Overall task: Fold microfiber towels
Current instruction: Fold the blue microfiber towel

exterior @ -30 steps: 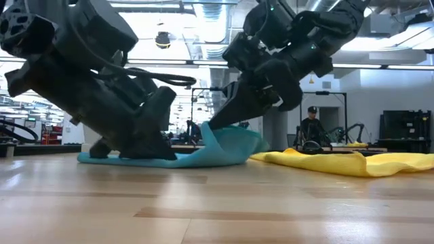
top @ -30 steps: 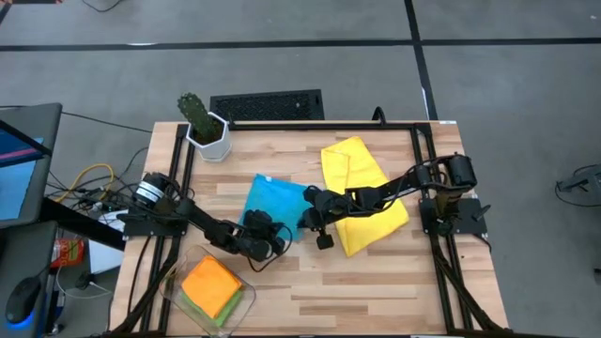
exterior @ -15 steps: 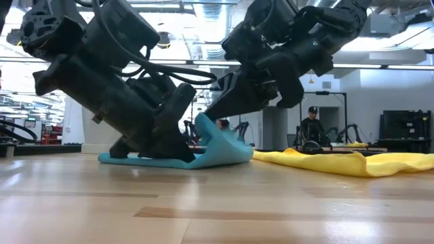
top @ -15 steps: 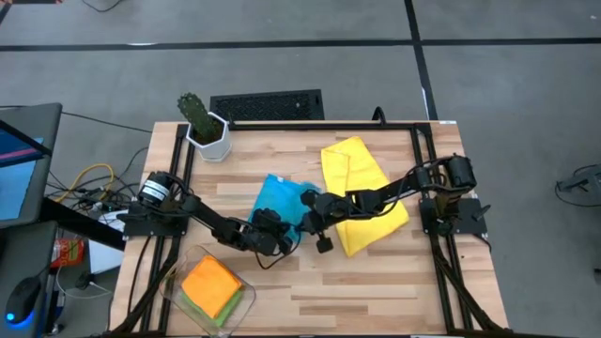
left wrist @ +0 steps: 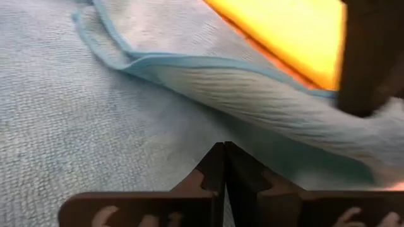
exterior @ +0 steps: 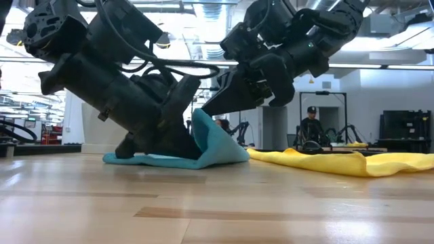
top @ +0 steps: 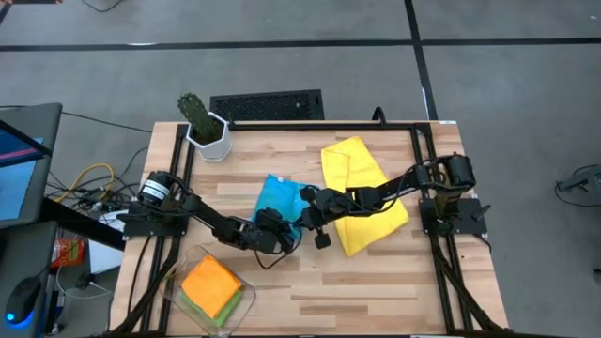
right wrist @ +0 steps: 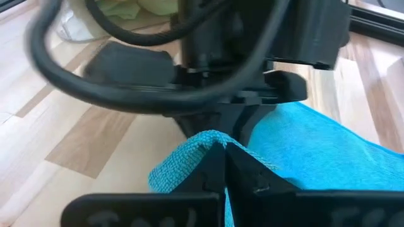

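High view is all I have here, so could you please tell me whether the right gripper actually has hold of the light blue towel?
Observer: Yes. In the right wrist view the right gripper has its fingers shut on a raised edge of the light blue towel.
Operator: Thank you. Is that edge lifted off the table?
Observer: It is. The low view shows the towel's edge standing up above the wood while the rest lies flat.
Operator: And the left gripper?
Observer: The left wrist view shows the left gripper with fingers closed, pressed down onto the flat part of the towel.
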